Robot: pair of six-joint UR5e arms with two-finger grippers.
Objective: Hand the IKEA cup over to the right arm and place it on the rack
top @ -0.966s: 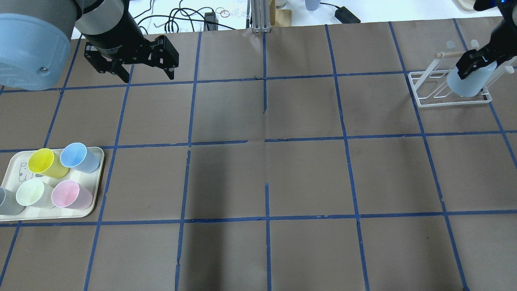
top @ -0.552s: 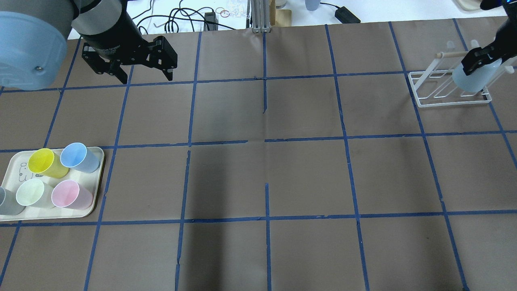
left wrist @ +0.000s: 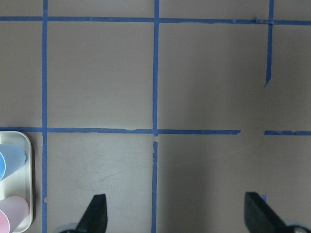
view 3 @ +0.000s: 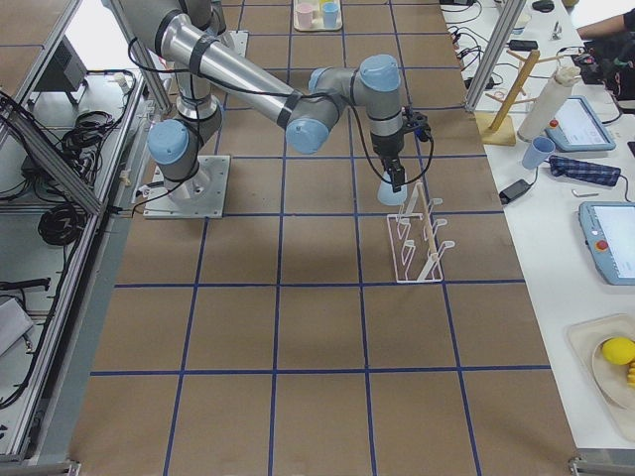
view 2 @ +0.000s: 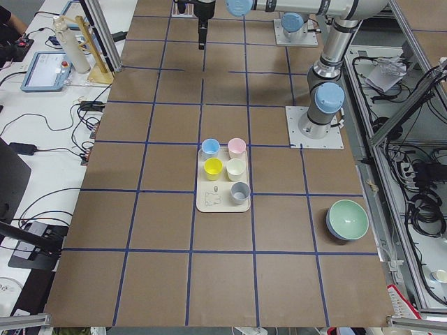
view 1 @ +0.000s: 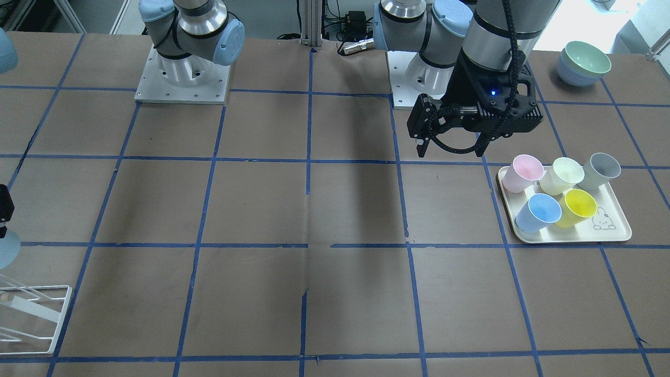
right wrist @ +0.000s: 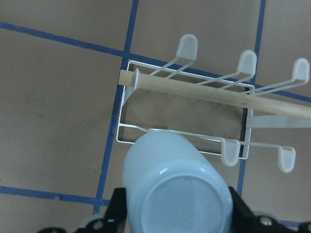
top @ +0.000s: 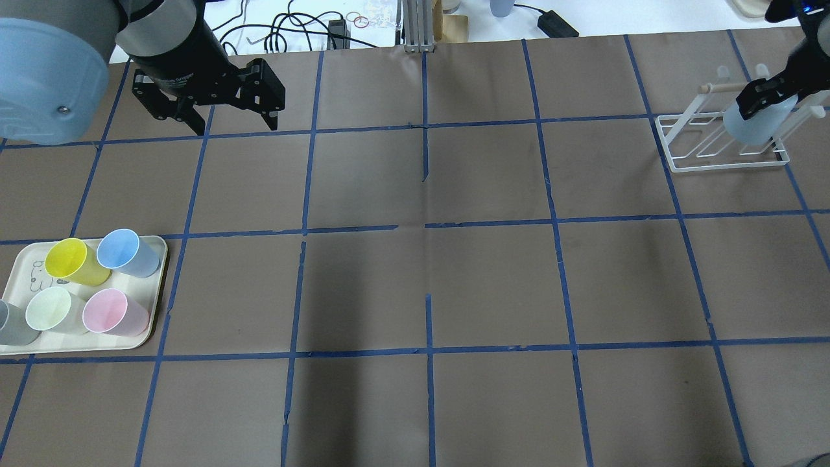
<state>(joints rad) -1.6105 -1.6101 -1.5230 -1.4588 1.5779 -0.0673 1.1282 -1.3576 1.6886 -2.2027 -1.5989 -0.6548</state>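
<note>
Cup [right wrist: 177, 187] upside down, clamped in our right gripper [top: 766, 98], hanging just above the rack [right wrist: 194, 91], mouth down towards its pegs; our left gripper [top: 235, 122] gapes empty, far from the rack

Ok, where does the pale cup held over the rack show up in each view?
Front-facing: IKEA cup at the left edge, above the rack.
Overhead: top right, over the rack.
Exterior left: cannot make it out.
Exterior right: upper centre, beside the rack.
Left wrist: not in view.
Right wrist: bottom centre, base toward camera.
Shared landmark: the rack.
</note>
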